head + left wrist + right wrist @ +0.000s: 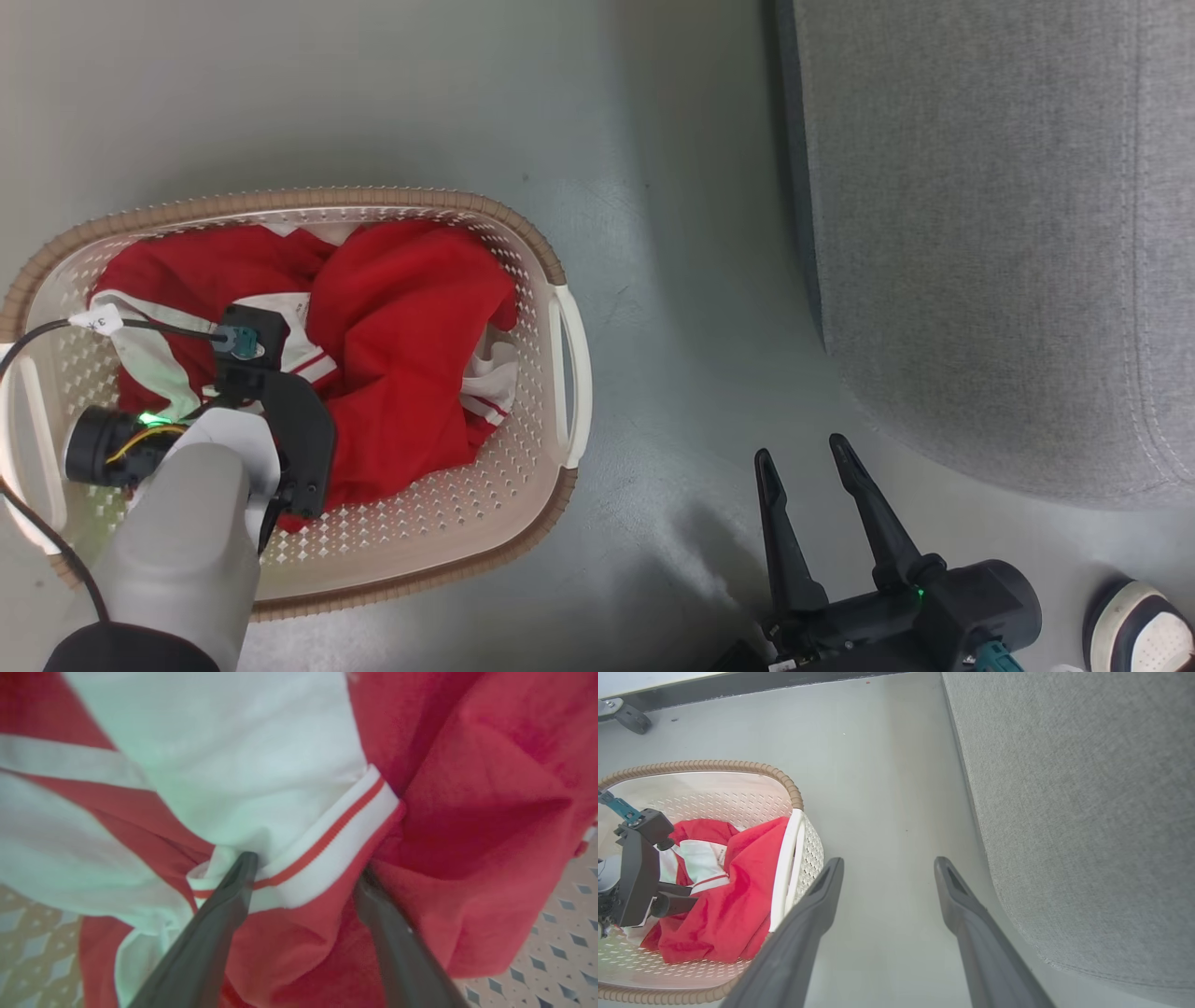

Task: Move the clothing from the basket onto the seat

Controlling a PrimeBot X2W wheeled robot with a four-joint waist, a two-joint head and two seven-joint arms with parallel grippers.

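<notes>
Basket [373,198] lengthwise left to right

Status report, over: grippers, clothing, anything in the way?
Left gripper open, fingers straddling a striped cuff. Right gripper open, empty, over floor. Clothing in basket. Shoe on floor near seat corner.

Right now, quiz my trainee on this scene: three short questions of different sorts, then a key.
1. True or false: the clothing lies in the basket.
2. Fill in: the right gripper hangs open over the ____, beside the seat.
3. Which reaches into the basket? A the left gripper; B the right gripper; C both.
Key: 1 true; 2 floor; 3 A.
</notes>
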